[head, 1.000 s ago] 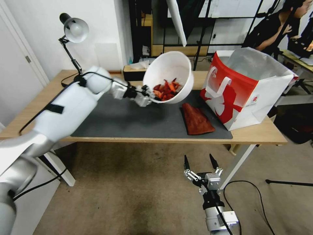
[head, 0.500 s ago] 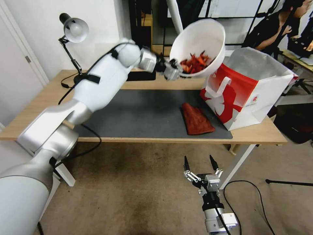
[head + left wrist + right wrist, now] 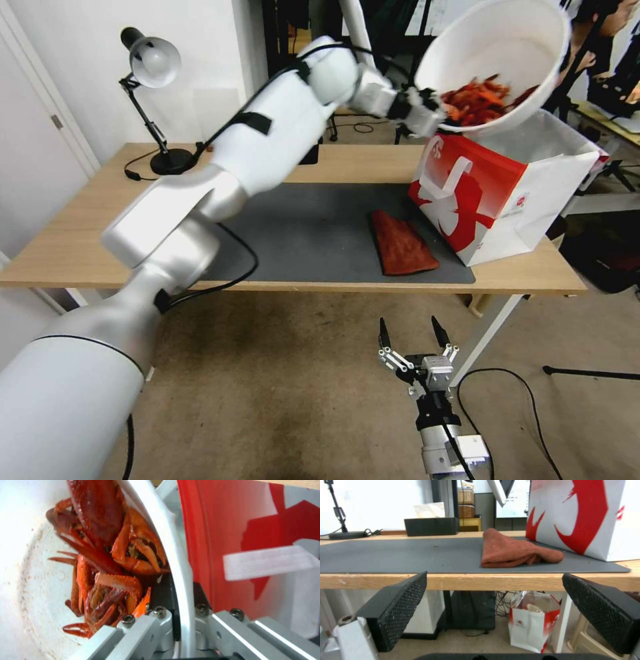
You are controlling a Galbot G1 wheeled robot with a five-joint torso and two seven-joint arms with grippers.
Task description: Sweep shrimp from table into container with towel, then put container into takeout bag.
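The left gripper (image 3: 437, 118) holds the white container (image 3: 513, 47) of shrimp (image 3: 481, 101) aloft over the takeout bag (image 3: 497, 193), fingers clamped on its rim, tilted, presumably for lowering in. The right gripper (image 3: 410, 332) hangs in front of the table edge, about level with the tabletop (image 3: 80, 220), fingers spread. The towel (image 3: 402, 245) lies beside the bag. I can read no writing.

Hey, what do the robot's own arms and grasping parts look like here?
The left arm is glossy white and silver rounded shells, with a black strap and a thin black cable running along it. Its left tool is bare grey metal with visible bolts. The right tool has two black pointed fingers with mesh-textured pads, on a silver wrist with a black cable.
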